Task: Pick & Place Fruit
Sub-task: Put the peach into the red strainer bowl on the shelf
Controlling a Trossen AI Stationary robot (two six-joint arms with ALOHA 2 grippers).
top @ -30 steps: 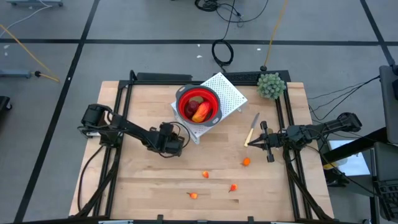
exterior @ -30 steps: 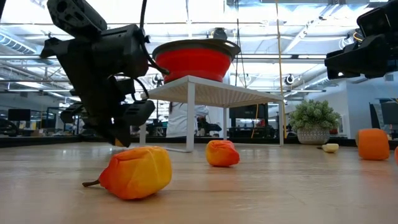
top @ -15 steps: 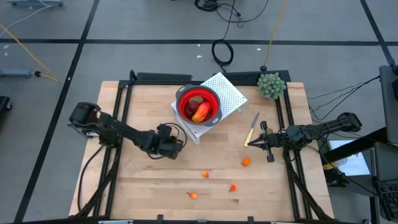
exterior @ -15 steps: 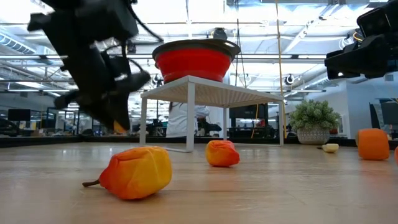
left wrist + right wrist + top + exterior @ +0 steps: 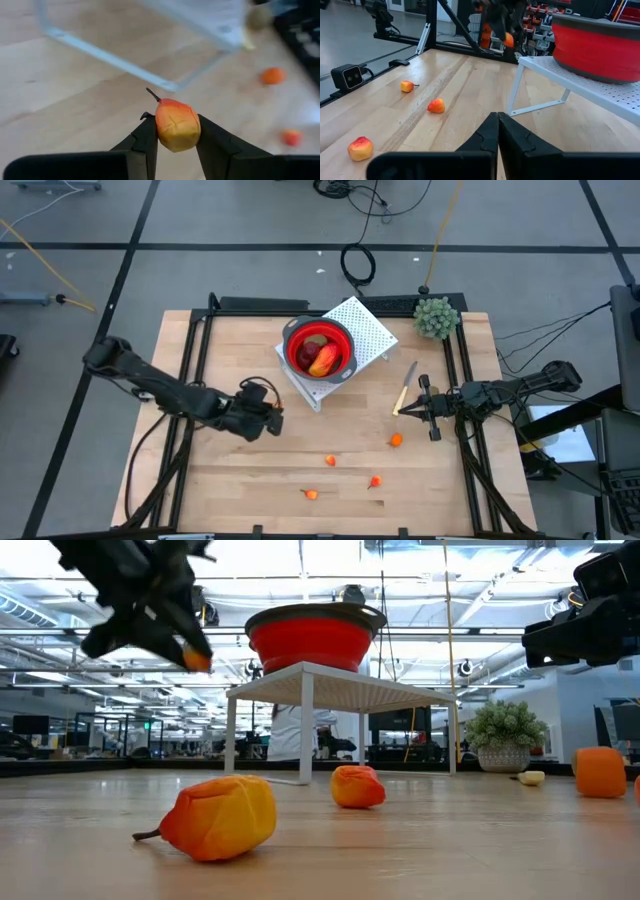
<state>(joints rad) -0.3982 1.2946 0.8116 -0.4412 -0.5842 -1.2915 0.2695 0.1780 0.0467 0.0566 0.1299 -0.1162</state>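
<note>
My left gripper [image 5: 264,418] is above the table's middle left, shut on a small orange-yellow fruit bit [image 5: 177,124] with a dark stem; it also shows in the low view [image 5: 196,660], high above the table. The red bowl [image 5: 320,348] stands on a white perforated stand [image 5: 368,332] and holds the red-and-yellow piece [image 5: 322,361] and dark red balls [image 5: 310,350]. Three orange bits lie on the table's near half [image 5: 397,440] [image 5: 331,461] [image 5: 312,494]. My right gripper [image 5: 497,129] is shut and empty, raised at the right side [image 5: 405,410]. My left gripper pinches the small orange-yellow fruit bit by its two opposite sides [image 5: 161,131] between its two fingers [image 5: 146,142]. The bit sits at the fingers' free ends, stem end pointing away from the gripper. It is lifted clear of the table.
A pale-handled knife [image 5: 405,388] lies just beyond my right gripper's tip. A green bushy plant [image 5: 437,317] stands at the far right corner. Another orange bit [image 5: 375,480] lies near the front. Black frame rails run along the table's left and right sides.
My left gripper has risen from near the tabletop to well above it, carrying the orange-yellow bit, and has drifted a little toward the table's near left. It has stayed shut on the bit.
</note>
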